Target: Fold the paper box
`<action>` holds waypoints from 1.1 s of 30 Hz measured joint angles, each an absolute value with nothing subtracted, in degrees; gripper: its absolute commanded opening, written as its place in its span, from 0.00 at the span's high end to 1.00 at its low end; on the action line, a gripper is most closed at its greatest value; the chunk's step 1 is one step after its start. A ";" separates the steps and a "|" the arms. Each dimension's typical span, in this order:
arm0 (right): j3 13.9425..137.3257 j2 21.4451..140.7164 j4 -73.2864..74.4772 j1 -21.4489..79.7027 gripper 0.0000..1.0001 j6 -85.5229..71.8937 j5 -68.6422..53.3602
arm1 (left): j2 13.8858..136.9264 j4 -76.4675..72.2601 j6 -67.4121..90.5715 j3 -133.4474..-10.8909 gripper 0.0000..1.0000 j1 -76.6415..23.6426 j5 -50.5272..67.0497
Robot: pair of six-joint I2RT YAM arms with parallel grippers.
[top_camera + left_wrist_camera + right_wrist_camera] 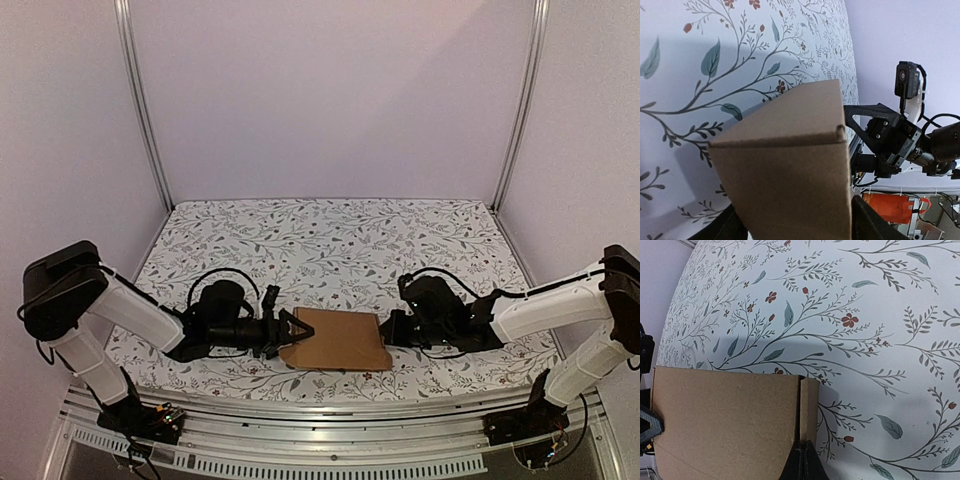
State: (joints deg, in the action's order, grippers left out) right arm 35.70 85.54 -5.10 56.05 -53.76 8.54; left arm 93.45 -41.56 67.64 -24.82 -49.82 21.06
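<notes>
Top external view: nearest the camera runs the metal rail [330,440] that carries both arm bases. Just beyond it, on the near strip of the floral tabletop [330,240] and about midway across, lies the paper box [335,340], plain brown and unprinted, long side running left to right.

The two arms reach in low from either side and meet it end-on. The left claw [288,328] stands at the box's left end with its jaws spread in a wide V. The left wrist view shows the box [790,165] between the dark fingers [867,222], one finger close against each side of the card. Whether they press it I cannot tell. That view also shows a top panel sloping away from a creased edge above a flat front face.

The right claw [388,330] is at the box's right end. In the right wrist view its jaws [801,455] are closed tight together, the tips lying against the card [725,415] at the crease where a narrow end flap joins the main panel.

Farther back the patterned cloth runs bare to the pale walls [330,90] and their metal corner posts.
</notes>
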 measured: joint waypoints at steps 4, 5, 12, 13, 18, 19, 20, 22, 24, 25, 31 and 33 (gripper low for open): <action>35.59 85.43 -5.04 56.05 1.00 -53.74 8.69 | 94.56 -44.40 68.88 -24.80 0.41 -49.41 22.20; 35.59 85.43 -4.99 56.05 1.00 -53.76 8.69 | 94.91 -45.15 69.23 -24.77 0.43 -49.30 22.41; 35.59 85.17 -4.54 56.05 1.00 -53.56 8.75 | 96.68 -48.71 71.83 -24.45 0.54 -48.58 23.53; 35.59 85.12 -4.49 56.03 1.00 -53.52 8.78 | 96.75 -48.90 72.10 -24.43 0.55 -48.58 23.57; 35.59 84.47 -3.55 55.94 0.91 -52.40 8.64 | 96.64 -48.97 72.29 -24.43 0.55 -48.58 23.81; 35.59 84.05 -2.90 55.96 0.88 -51.81 8.45 | 96.44 -48.84 72.20 -24.43 0.55 -48.58 23.88; 35.59 83.61 -2.24 55.96 0.85 -51.46 8.36 | 95.98 -48.45 72.05 -24.43 0.55 -48.58 23.92; 35.62 81.95 -0.23 55.94 0.78 -50.17 8.56 | 94.76 -47.57 71.70 -24.40 0.54 -48.51 23.73; 35.75 79.99 2.37 55.83 0.73 -48.62 9.04 | 93.25 -47.09 71.48 -24.36 0.54 -48.29 23.59; 35.86 79.07 3.42 55.81 0.70 -48.25 9.32 | 92.47 -47.03 71.42 -24.36 0.54 -48.05 23.59; 38.11 71.09 7.97 55.81 0.51 -40.88 10.68 | 90.24 -47.33 72.16 -24.21 0.54 -45.54 24.67; 39.29 68.97 8.75 55.81 0.38 -37.23 10.44 | 90.24 -47.97 73.17 -23.57 0.54 -44.66 25.74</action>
